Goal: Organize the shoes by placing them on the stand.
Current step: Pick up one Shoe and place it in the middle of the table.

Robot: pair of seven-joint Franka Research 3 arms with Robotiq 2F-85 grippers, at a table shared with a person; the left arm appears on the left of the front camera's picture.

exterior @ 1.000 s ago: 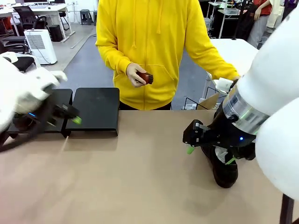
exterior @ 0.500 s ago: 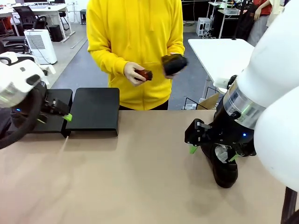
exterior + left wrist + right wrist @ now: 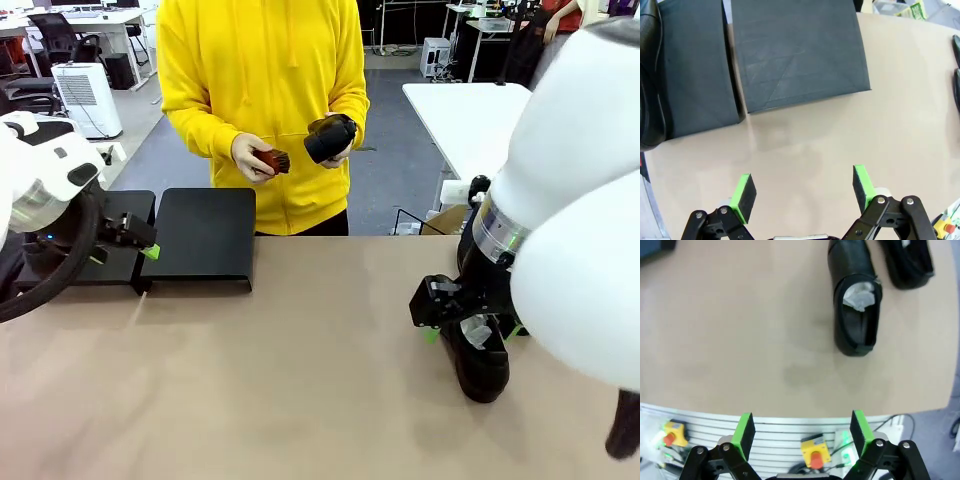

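Shoe (image 3: 855, 330) lies off stand (image 3: 795, 50) — (seemingly) paper-stuffed.

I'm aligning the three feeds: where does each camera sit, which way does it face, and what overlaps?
Front view: fixed between the arms, facing across the table at a person holding a shoe and brush; left gripper and right gripper show.
Left wrist view: on the left wrist, looking down at the stand; the open left gripper at the bottom.
Right wrist view: on the right wrist, looking down at two shoes on the table; the open right gripper likewise.
Shared: front and left wrist views both show the stand.
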